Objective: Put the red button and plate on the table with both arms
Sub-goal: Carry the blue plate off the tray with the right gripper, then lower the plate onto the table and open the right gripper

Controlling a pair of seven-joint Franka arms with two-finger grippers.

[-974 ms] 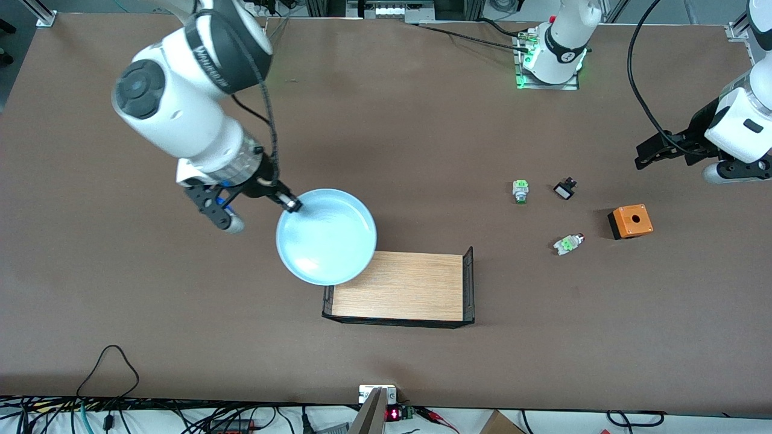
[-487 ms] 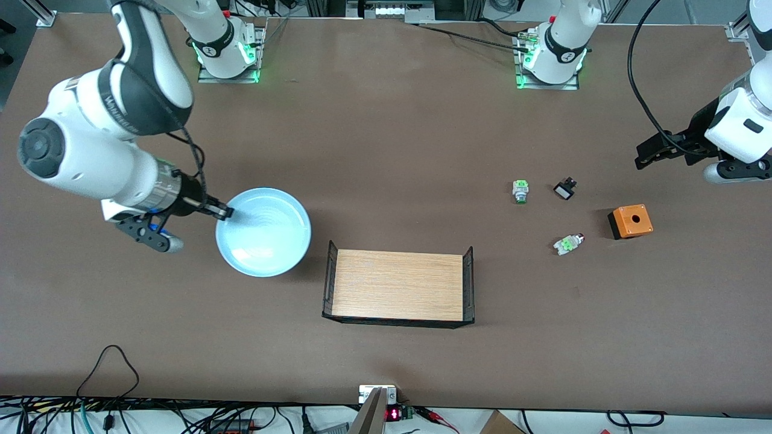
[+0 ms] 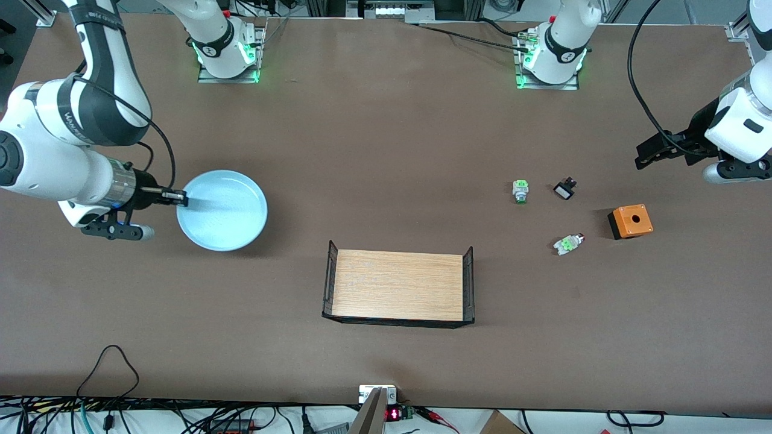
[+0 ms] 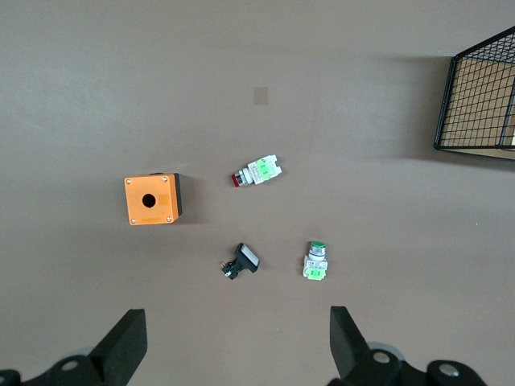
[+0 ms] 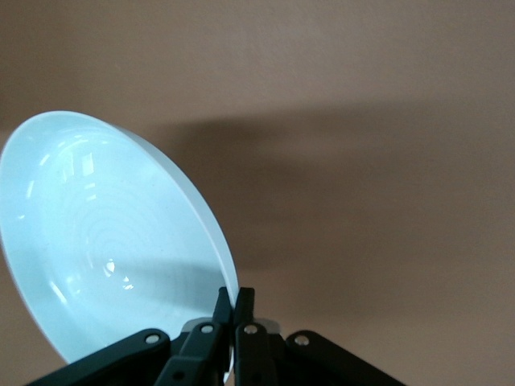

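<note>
My right gripper (image 3: 181, 197) is shut on the rim of the pale blue plate (image 3: 223, 210) and holds it tilted, well above the brown table (image 3: 386, 138) at the right arm's end. In the right wrist view, the right gripper (image 5: 234, 299) pinches the plate (image 5: 96, 241) at its rim. The red button (image 3: 568, 243) lies on the table toward the left arm's end. It also shows in the left wrist view (image 4: 257, 171). My left gripper (image 3: 648, 154) is open and empty, up in the air above the table's left-arm end, and waits. In its wrist view the left gripper (image 4: 233, 354) spreads wide.
A grey-white button with a green end (image 3: 520, 191) and a black switch (image 3: 564, 190) lie farther from the camera than the red button. An orange box (image 3: 630, 221) stands beside them. A light-wood shelf with black mesh ends (image 3: 398, 286) stands mid-table.
My right arm has carried the plate from over the shelf's corner toward the right arm's end of the table and lower. The left arm has not moved.
</note>
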